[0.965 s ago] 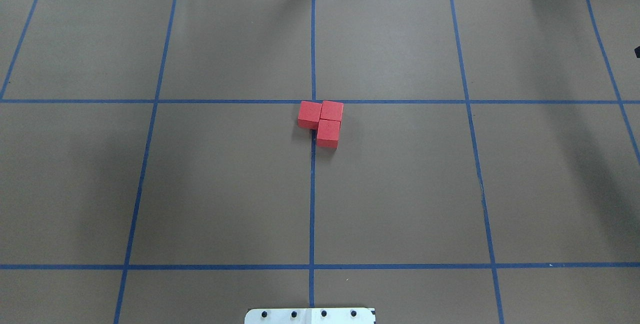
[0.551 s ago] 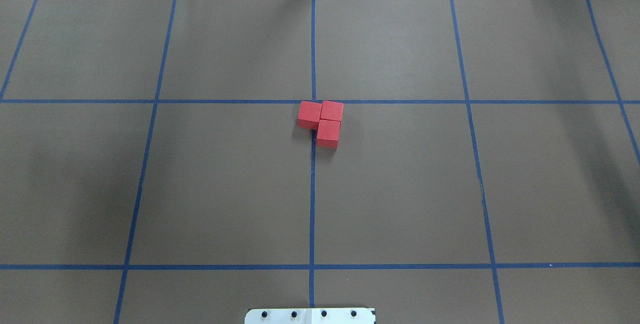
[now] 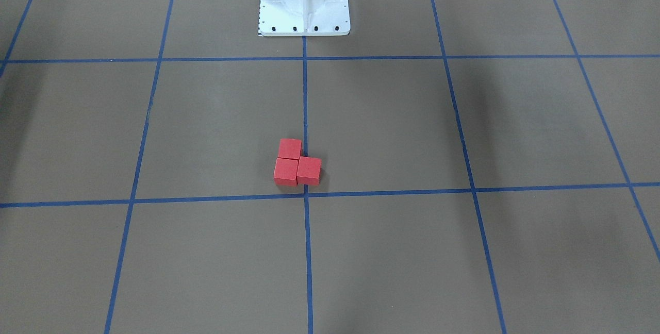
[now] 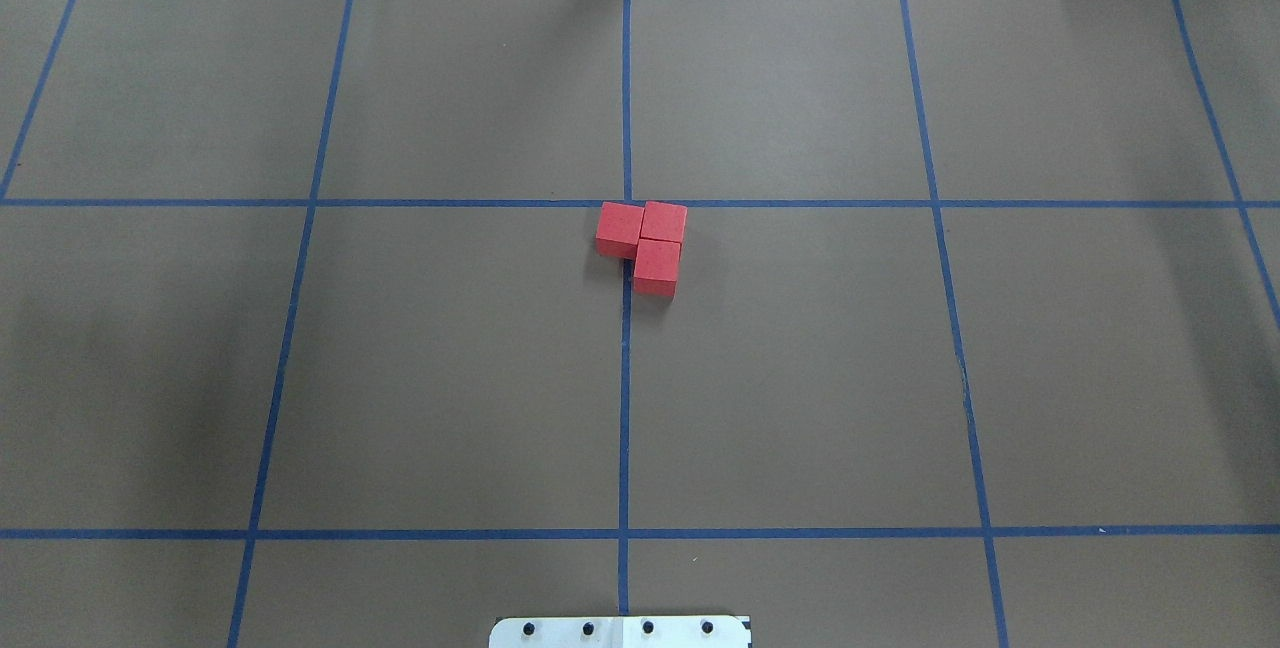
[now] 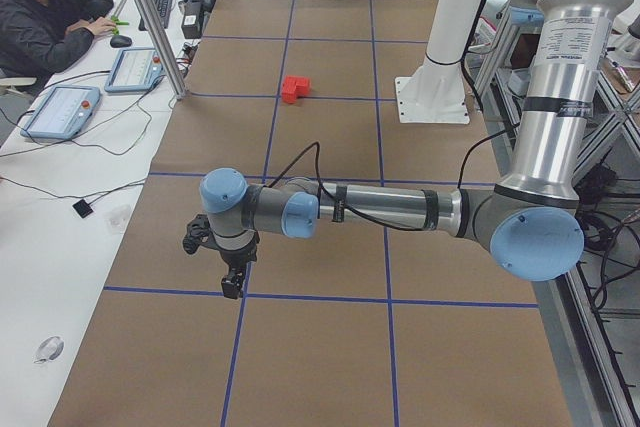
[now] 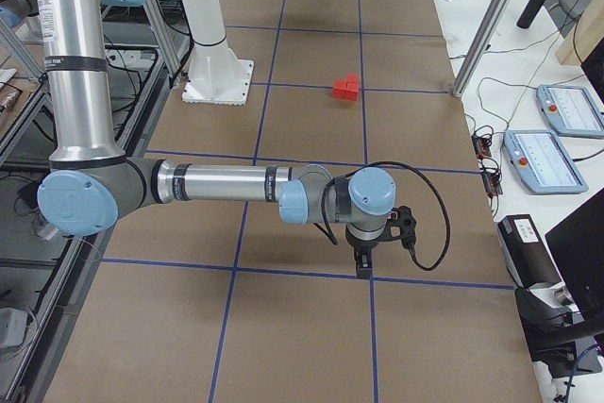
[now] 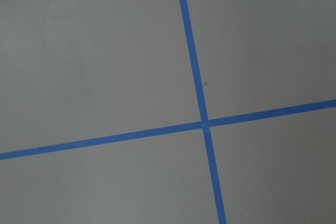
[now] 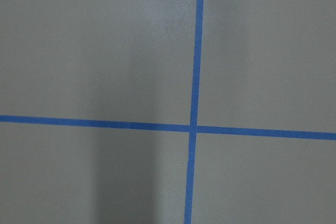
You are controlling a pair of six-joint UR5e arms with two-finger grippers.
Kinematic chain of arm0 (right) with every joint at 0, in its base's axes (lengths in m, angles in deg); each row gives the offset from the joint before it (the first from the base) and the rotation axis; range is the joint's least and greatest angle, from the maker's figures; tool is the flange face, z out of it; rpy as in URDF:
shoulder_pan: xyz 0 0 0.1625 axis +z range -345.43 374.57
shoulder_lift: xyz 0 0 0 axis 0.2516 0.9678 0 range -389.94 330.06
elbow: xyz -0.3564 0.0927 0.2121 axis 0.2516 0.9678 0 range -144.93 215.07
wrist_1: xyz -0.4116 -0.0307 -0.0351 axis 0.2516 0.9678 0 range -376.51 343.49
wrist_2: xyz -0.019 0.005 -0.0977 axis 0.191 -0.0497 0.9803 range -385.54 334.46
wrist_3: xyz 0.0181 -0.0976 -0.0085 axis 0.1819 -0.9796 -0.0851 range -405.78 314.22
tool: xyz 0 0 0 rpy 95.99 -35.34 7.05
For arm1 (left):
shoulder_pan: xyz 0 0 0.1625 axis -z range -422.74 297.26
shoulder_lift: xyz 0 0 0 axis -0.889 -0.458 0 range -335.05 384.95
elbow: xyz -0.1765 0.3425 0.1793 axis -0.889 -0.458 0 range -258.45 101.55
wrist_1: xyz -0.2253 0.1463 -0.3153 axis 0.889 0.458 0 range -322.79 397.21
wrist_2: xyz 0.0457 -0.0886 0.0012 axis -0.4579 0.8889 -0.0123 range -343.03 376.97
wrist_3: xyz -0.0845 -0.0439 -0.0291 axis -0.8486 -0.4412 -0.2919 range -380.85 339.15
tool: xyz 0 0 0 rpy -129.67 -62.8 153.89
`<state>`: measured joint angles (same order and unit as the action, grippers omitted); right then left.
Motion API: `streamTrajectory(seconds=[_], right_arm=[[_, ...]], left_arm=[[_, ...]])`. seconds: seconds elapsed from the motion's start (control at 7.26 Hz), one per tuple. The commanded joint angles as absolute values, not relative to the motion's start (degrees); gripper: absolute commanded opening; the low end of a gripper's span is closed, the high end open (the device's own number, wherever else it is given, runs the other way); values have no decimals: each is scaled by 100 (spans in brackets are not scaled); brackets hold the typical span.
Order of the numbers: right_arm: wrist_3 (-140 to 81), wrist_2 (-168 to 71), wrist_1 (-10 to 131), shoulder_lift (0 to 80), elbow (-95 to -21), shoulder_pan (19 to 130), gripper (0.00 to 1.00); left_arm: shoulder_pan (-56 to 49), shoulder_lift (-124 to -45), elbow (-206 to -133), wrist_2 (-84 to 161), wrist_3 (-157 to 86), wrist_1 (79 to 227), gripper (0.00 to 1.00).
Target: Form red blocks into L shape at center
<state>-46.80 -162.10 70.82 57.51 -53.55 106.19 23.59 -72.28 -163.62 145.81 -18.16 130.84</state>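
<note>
Three red blocks [image 4: 657, 266] lie touching in an L on the brown surface, just on the robot's side of the center [image 4: 627, 203] tape crossing. They also show as red blocks [image 3: 285, 170], far red blocks [image 5: 294, 89] and small red blocks [image 6: 346, 88]. My left gripper [image 5: 232, 282] hangs low over the surface far from them, near a grid crossing. My right gripper [image 6: 363, 261] hangs likewise at the other end. Both show only in the side views, so I cannot tell whether they are open or shut. The wrist views show only tape lines.
The white robot base plate [image 3: 304, 4] stands at the robot's side of the table. A person [image 5: 45, 17] sits at a side desk with control pendants [image 5: 60, 112]. More pendants [image 6: 552, 158] and a metal post [image 6: 491, 16] flank the other side.
A dark part at the overhead view's right edge has left the view. The shadows at both sides have faded outward. The red blocks have not moved.
</note>
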Motion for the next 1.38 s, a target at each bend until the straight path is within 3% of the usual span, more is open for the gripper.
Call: streamTrajectory(seconds=[0.0, 0.28, 0.96, 1.24], right_arm=[[-4640, -16159, 7407, 5901, -5710, 10686, 99], [-4657, -16020, 9128, 5900, -6921, 10598, 99], [-4675, -16071, 8106, 6059, -6083, 10589, 99], [-4675, -16071, 8078, 6033, -6073, 10589, 99]], left_arm=[[2426, -7182, -16388, 14591, -1830, 13037, 100], [2427, -7155, -16397, 14591, -1944, 13046, 100], [2636, -6883, -16827, 15027, -1944, 12898, 100], [2726, -6865, -16915, 15118, -1944, 12852, 100]])
